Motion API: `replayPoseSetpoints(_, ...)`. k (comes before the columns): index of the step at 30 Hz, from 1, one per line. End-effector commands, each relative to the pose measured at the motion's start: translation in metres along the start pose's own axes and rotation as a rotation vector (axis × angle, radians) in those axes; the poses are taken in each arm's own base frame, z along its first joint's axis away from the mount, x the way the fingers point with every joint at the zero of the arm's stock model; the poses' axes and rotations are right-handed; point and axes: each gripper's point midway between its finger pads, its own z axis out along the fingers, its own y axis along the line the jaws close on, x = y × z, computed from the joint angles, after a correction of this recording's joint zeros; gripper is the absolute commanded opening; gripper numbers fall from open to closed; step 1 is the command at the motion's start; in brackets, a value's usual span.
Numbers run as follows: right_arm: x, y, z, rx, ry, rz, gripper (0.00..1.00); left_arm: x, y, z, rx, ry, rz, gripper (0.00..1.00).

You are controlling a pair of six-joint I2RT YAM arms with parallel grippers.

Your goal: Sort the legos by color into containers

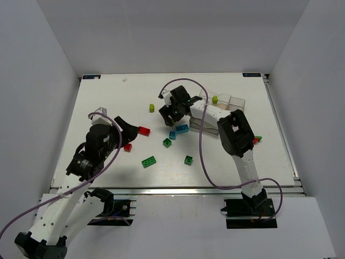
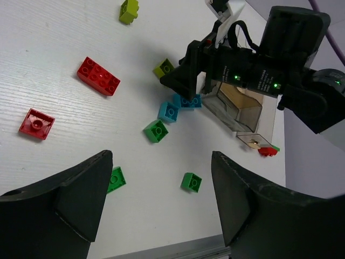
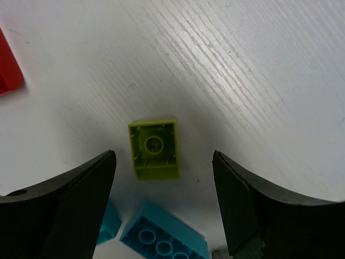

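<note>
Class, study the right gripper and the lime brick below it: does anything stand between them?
Nothing visible does. The lime brick lies on bare table between the open fingers of the right gripper; the cyan bricks sit apart from it.

Bright, even overhead light; soft shadows on white table [image 1: 118,91]; wrist views sharp

We see a red lego [image 3: 7,69] cut off by the right wrist view's left edge and a cyan lego [image 3: 164,241] by its bottom; the right arm [image 1: 237,138] partly hides the containers [image 1: 235,101].

White table [image 1: 108,97] enclosed by plain white walls [image 1: 161,32], evenly lit.
</note>
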Motion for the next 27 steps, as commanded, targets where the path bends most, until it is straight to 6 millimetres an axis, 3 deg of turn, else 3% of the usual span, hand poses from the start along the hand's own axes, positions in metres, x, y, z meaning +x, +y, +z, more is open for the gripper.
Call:
replayPoseSetpoints(1, -0.02, -0.003, -0.002, 0.027, -0.036, -0.024, 0.78, 0.014, 0.014, 0.003, -0.046, 0.039, -0.022, 0.83)
replayPoseSetpoints(5, -0.012, -0.002, 0.007, 0.018, -0.018, -0.032, 0.7, 0.016, 0.011, 0.009, -0.035, 0.048, -0.026, 0.83)
replayPoseSetpoints(9, -0.008, 0.0, 0.01, 0.008, -0.012, -0.041, 0.52, 0.016, 0.008, 0.016, -0.028, 0.054, -0.017, 0.83)
replayPoseSetpoints(15, -0.016, 0.006, 0.003, -0.043, -0.042, -0.057, 0.07, 0.02, 0.006, 0.029, -0.02, 0.072, 0.004, 0.84)
replayPoseSetpoints(17, -0.025, 0.007, -0.006, -0.053, -0.06, -0.054, 0.0, 0.02, 0.006, 0.032, -0.014, 0.069, 0.008, 0.83)
replayPoseSetpoints(21, -0.078, -0.001, -0.055, -0.04, -0.195, -0.056, 0.0, 0.025, 0.009, 0.048, -0.02, 0.077, 0.046, 0.84)
replayPoseSetpoints(22, -0.094, -0.012, -0.079, -0.018, -0.248, -0.05, 0.0, 0.027, 0.01, 0.053, -0.023, 0.085, 0.054, 0.84)
replayPoseSetpoints(24, -0.106, -0.019, -0.101, 0.003, -0.288, -0.036, 0.0, 0.033, 0.013, 0.07, -0.037, 0.108, 0.082, 0.84)
replayPoseSetpoints(25, -0.111, -0.036, -0.121, 0.04, -0.314, -0.013, 0.0, 0.033, 0.011, 0.075, -0.038, 0.116, 0.092, 0.84)
replayPoseSetpoints(27, -0.109, -0.047, -0.135, 0.069, -0.325, 0.027, 0.0, 0.032, 0.009, 0.087, -0.035, 0.122, 0.121, 0.84)
